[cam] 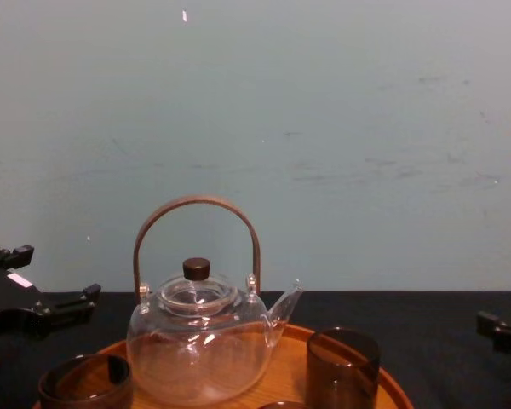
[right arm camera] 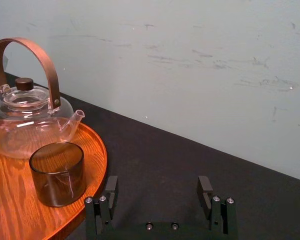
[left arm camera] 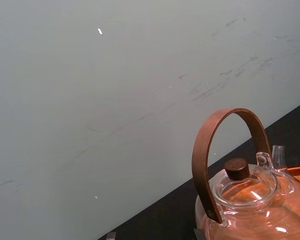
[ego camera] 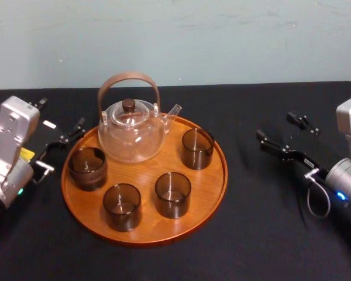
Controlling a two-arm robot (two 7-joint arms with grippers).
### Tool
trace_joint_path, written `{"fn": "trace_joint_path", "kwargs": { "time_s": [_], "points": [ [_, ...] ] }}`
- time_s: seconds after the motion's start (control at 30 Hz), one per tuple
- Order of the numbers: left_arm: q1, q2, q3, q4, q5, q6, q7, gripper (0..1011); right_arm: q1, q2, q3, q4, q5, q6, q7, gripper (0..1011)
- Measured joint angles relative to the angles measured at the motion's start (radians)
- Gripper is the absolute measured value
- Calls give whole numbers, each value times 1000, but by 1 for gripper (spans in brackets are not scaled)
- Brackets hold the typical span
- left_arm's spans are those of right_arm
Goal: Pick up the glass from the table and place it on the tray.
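Glasses (ego camera: 172,194), four smoky brown tumblers, all stand upright inside the tray (ego camera: 217,190), ranged around the front of the teapot (ego camera: 130,132); by that lie the placing looks done. The left gripper (ego camera: 59,119) rests just beside the tray's left rim, fingers spread and holding nothing; the right gripper (ego camera: 276,126) hangs well apart over the tabletop (ego camera: 263,234) on the right, likewise spread and empty. Each glass looks thin-walled and light, stiff but brittle, with a slick surface that could slip from hard pads; any lift would best take it across the body about mid-height, or with one finger inside the rim and one outside, using a gentle squeeze and keeping clear of the neighbours.
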Motion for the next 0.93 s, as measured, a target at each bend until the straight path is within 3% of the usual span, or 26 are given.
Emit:
{"fn": "trace_joint_path", "kwargs": {
  "time_s": [0.93],
  "points": [
    [0,0,0,0,0,0,0,1001,0,4,0,-3,2,1,4,1002]
  ]
}}
